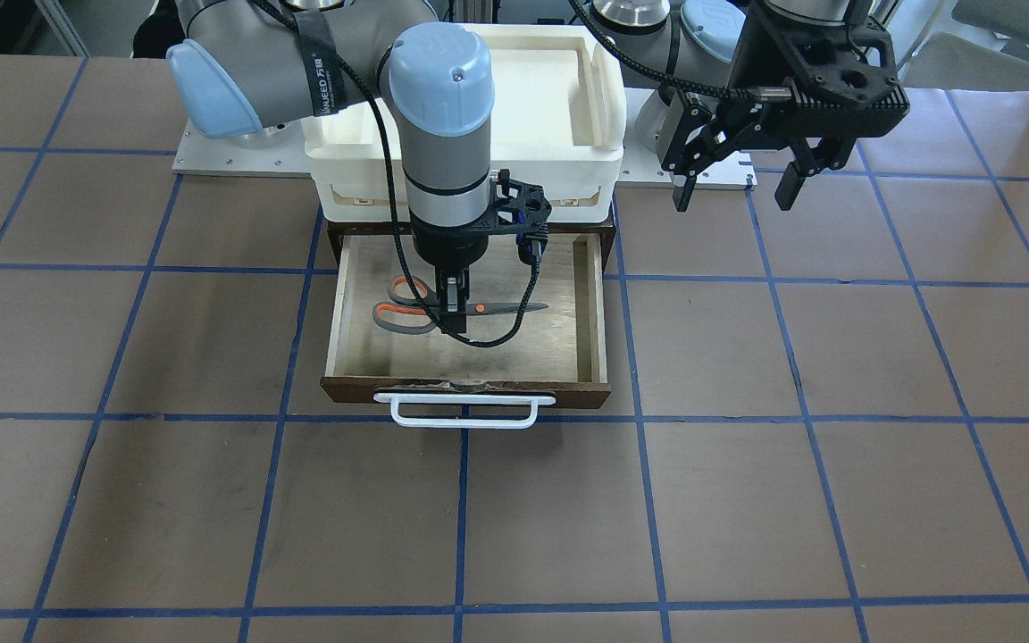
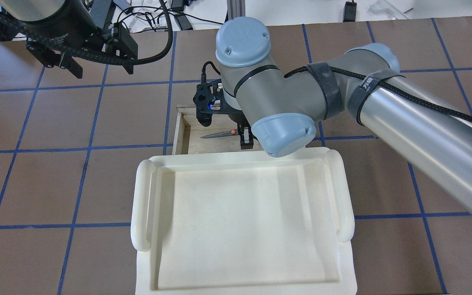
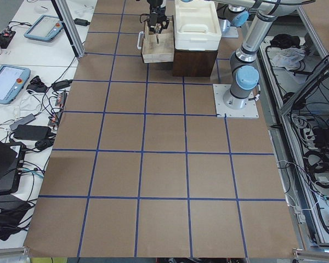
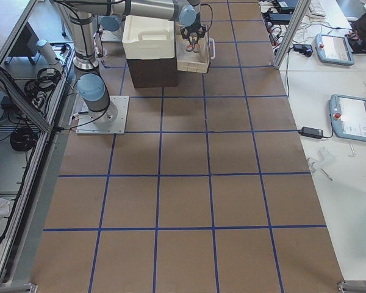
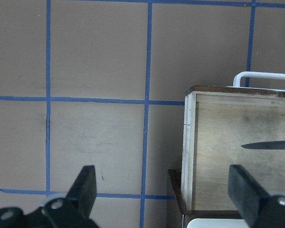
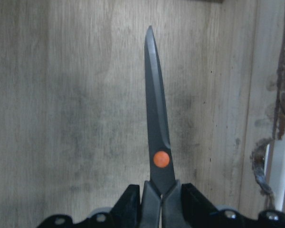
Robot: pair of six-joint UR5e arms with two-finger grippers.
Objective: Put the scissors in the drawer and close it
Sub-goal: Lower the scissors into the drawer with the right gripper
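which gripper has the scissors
The right gripper, down in the shallow wooden drawer, shut on the grey-handled scissors; the left gripper hangs open, empty.

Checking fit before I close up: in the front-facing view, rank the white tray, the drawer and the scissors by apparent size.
1 and 2, unranked: white tray and drawer look about alike; the tray sits higher, behind the drawer, and the arm hides part of it.
3: scissors, clearly smallest.
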